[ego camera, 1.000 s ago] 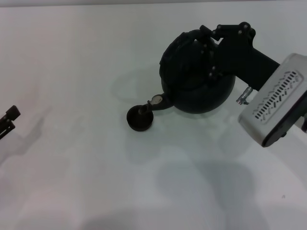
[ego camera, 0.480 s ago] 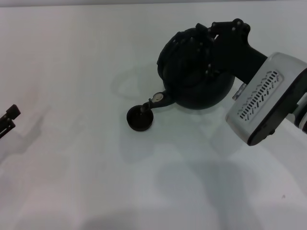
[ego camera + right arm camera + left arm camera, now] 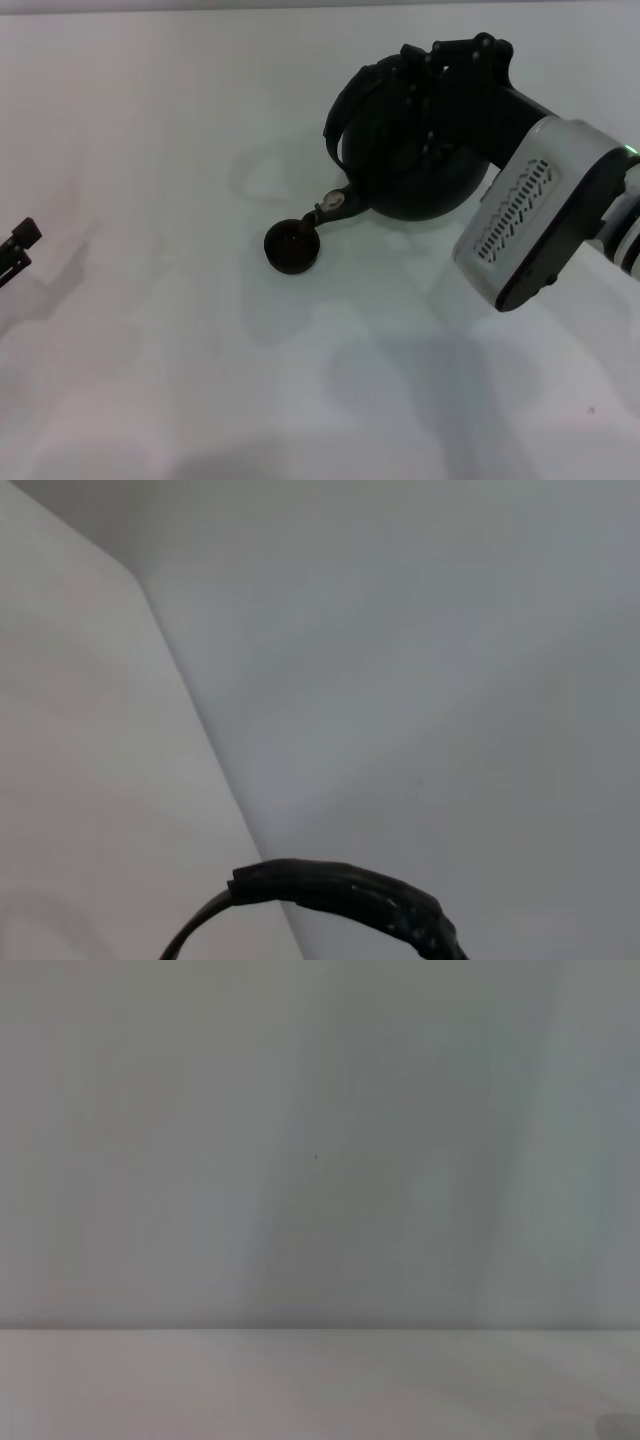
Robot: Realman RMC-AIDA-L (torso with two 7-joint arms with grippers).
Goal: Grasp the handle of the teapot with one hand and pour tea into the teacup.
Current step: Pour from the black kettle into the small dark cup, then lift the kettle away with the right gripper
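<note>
In the head view the matte-black teapot [image 3: 415,165] is tilted toward the left. Its silvery-tipped spout [image 3: 330,206] hangs just over the right rim of the tiny dark teacup [image 3: 292,247]. My right gripper [image 3: 428,72] is shut on the arched black handle [image 3: 340,112] at the pot's top, and the arm's white wrist reaches in from the right. The ribbed handle also shows in the right wrist view [image 3: 350,895]. My left gripper [image 3: 15,250] is parked at the far left edge, well away from both.
The white table [image 3: 150,150] spreads out around the cup and pot. The pot and arm cast a soft shadow on the table in front of them. The left wrist view shows only a pale blank surface.
My right wrist has rolled and shifted slightly left, tipping the teapot further toward the cup. The spout stays over the cup's rim. The cup and the left arm have not moved.
</note>
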